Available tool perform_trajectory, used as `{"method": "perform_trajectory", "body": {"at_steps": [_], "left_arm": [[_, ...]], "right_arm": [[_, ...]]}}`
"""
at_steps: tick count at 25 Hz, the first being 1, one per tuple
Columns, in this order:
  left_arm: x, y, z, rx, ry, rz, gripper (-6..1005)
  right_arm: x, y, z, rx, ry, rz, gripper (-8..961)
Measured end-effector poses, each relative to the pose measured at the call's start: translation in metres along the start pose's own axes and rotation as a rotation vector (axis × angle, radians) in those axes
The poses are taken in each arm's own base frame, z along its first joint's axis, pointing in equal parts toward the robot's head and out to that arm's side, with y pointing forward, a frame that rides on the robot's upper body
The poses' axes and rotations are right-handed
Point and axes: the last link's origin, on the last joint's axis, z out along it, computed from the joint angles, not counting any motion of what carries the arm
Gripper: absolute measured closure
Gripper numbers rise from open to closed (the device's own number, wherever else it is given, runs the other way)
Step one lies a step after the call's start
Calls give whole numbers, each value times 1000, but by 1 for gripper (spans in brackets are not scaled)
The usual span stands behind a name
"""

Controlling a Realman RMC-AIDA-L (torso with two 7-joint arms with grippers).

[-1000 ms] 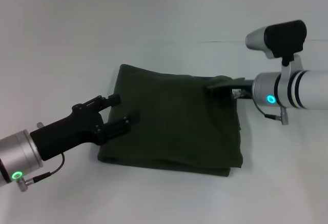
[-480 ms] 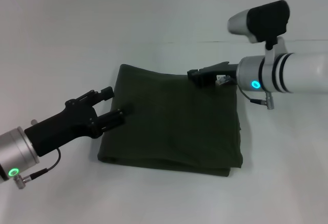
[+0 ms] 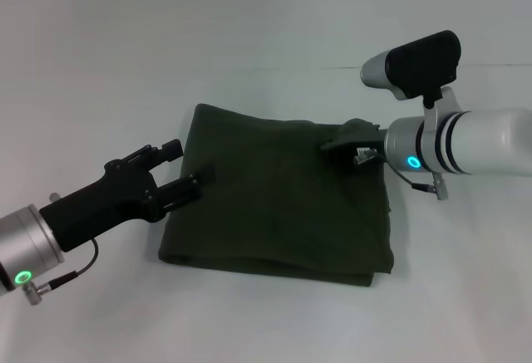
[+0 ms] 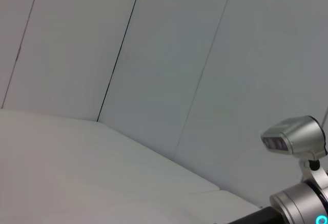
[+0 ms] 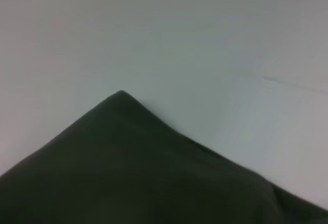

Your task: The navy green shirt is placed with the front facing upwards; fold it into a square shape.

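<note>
The navy green shirt (image 3: 283, 205) lies folded into a rough square on the white table, plain dark olive side up. In the right wrist view its far corner (image 5: 123, 162) points up against the table. My left gripper (image 3: 184, 166) hovers at the shirt's left edge, open, with one finger near the far side of that edge and the other over the cloth. At the shirt's far right corner, my right gripper (image 3: 336, 141) points left, just above or on the fabric. The left wrist view shows no shirt, only the right arm's wrist camera (image 4: 294, 137).
The white table (image 3: 249, 321) surrounds the shirt on every side. A pale panelled wall (image 4: 169, 55) stands behind the table's far edge. A thin seam (image 3: 465, 67) runs across the table at the back right.
My left gripper stayed about where it was at the shirt's left edge. The right gripper rose and moved left, then lowered again at the far right corner. The shirt stayed still.
</note>
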Motion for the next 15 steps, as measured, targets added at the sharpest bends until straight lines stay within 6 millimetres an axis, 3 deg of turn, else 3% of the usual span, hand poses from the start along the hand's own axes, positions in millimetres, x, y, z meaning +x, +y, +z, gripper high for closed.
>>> {"method": "perform_trajectory", "body": {"at_steps": [9, 15], "left_arm": [[0, 0, 1, 0, 1, -4, 204], [0, 1, 2, 0, 3, -8, 202]], "right_arm": [[9, 1, -2, -31, 23, 2, 954], [-3, -1, -11, -57, -41, 9, 954]]}}
